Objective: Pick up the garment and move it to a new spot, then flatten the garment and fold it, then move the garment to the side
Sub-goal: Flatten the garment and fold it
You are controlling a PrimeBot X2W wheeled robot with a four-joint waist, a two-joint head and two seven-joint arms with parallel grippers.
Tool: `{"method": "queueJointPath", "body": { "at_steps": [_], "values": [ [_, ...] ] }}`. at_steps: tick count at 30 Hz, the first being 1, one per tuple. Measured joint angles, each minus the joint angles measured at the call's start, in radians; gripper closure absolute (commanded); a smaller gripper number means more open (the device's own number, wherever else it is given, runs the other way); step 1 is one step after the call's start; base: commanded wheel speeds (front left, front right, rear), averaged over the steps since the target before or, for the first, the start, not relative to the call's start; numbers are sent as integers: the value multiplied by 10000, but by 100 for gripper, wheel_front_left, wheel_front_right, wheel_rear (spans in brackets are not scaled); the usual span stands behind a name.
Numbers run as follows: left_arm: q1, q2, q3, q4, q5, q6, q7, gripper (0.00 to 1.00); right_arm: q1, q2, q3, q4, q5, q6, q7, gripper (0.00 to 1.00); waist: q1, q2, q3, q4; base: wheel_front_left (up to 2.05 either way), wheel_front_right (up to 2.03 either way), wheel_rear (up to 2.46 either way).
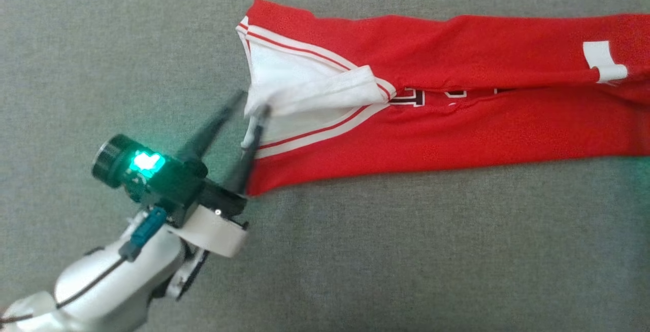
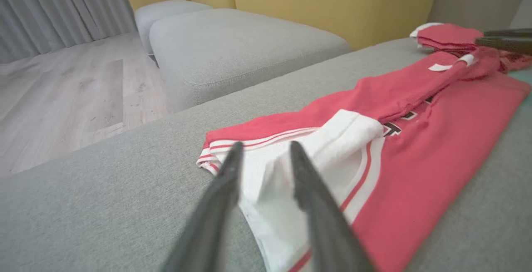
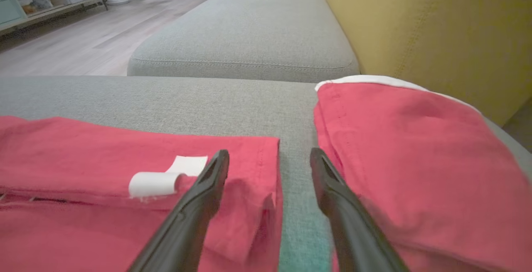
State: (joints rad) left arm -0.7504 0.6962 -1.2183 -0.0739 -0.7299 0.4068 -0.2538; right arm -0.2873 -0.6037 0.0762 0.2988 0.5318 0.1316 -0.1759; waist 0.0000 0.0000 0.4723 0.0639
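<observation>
The garment (image 1: 457, 119) is red with white striped trim and a white tag, and lies stretched left to right on the grey cushion (image 1: 355, 251). My left gripper (image 1: 251, 104) is at its left end. The fingers stand a little apart, open, over the white folded part (image 2: 341, 134), one on each side of its edge. In the left wrist view the left gripper (image 2: 266, 147) shows white cloth in the gap. My right gripper (image 3: 268, 155) is open wide over the garment's other end (image 3: 83, 147), nothing between its fingers.
A second folded red piece (image 3: 415, 159) lies just right of the right gripper, against the yellow backrest (image 3: 415, 22). A grey seat cushion (image 2: 241, 47) adjoins behind, with wooden floor (image 2: 62, 97) beyond the cushion's edge.
</observation>
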Motion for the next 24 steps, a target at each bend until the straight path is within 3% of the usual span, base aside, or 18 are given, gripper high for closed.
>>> {"method": "queueJointPath", "body": {
  "at_steps": [4,8,14,18,24],
  "values": [
    [954,-704,965,314,364,286,-27,0,799,646,-876,-226,-337,0,-13,0,0,0,-286,-3,0,0,0],
    [2336,-1712,2759,362,1018,748,-29,0,1409,1649,-1565,-441,-788,0,98,0,-1,0,-678,-12,0,0,0],
    [4173,-3141,4684,522,3076,769,-29,0,1417,2748,-2581,-288,-1413,0,458,0,-2,0,-1173,222,0,0,0],
    [4903,-3933,5428,500,4195,500,-29,0,939,3064,-3438,399,-1666,0,763,0,-2,0,-1396,616,0,0,0],
    [5559,-4683,5973,479,5195,-173,-29,0,-7,3114,-4387,1756,-2324,0,1340,0,-1,0,-1608,1282,0,0,0]
  ]
}}
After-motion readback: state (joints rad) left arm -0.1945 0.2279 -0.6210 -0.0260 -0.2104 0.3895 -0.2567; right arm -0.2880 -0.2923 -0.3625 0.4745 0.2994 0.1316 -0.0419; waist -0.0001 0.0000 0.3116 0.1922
